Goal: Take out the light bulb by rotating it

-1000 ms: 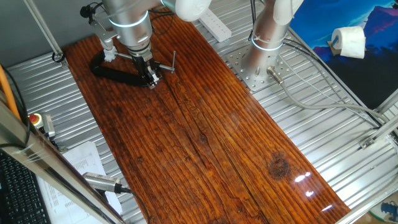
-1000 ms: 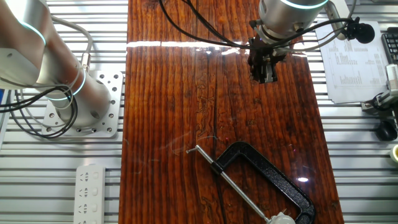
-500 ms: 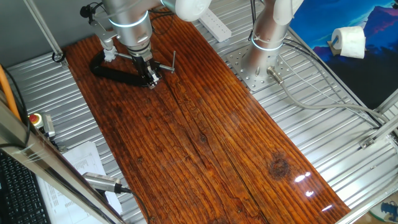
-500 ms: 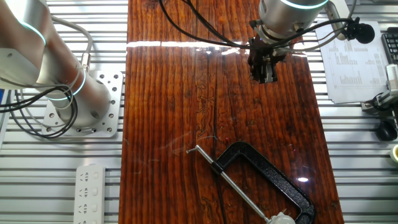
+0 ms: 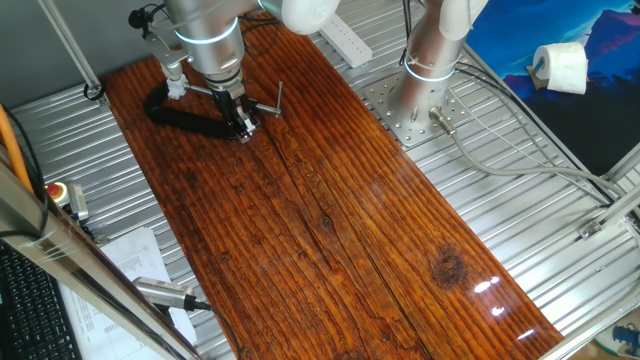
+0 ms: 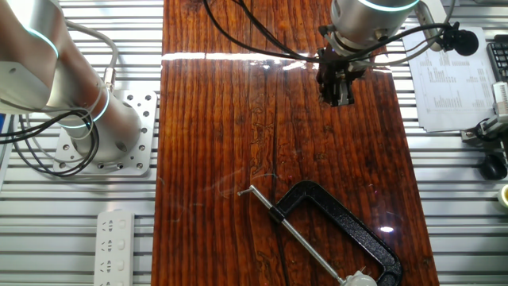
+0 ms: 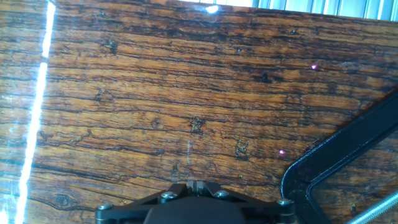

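My gripper (image 6: 336,97), fingers seemingly pressed together on nothing, hovers well apart from the light bulb (image 6: 359,279), which sits at the clamp's (image 6: 349,222) near end.

The light bulb (image 6: 359,278) is cut off by the bottom edge in the other fixed view; in the hand view the C-clamp (image 7: 339,149) runs off the right edge; the gripper (image 6: 340,97) finger gap is unreadable.
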Robot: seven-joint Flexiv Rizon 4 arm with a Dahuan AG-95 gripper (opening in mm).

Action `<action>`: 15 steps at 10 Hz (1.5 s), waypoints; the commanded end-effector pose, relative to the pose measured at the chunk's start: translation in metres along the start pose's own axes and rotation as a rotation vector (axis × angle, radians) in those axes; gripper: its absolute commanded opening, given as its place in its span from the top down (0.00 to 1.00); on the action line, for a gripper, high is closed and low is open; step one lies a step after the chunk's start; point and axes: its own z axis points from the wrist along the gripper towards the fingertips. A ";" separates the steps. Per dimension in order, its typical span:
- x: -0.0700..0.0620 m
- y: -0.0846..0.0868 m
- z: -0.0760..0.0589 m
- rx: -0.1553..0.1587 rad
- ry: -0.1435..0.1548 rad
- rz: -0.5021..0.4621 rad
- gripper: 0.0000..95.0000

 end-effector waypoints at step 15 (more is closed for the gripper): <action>-0.017 -0.052 0.014 0.004 0.061 -0.082 1.00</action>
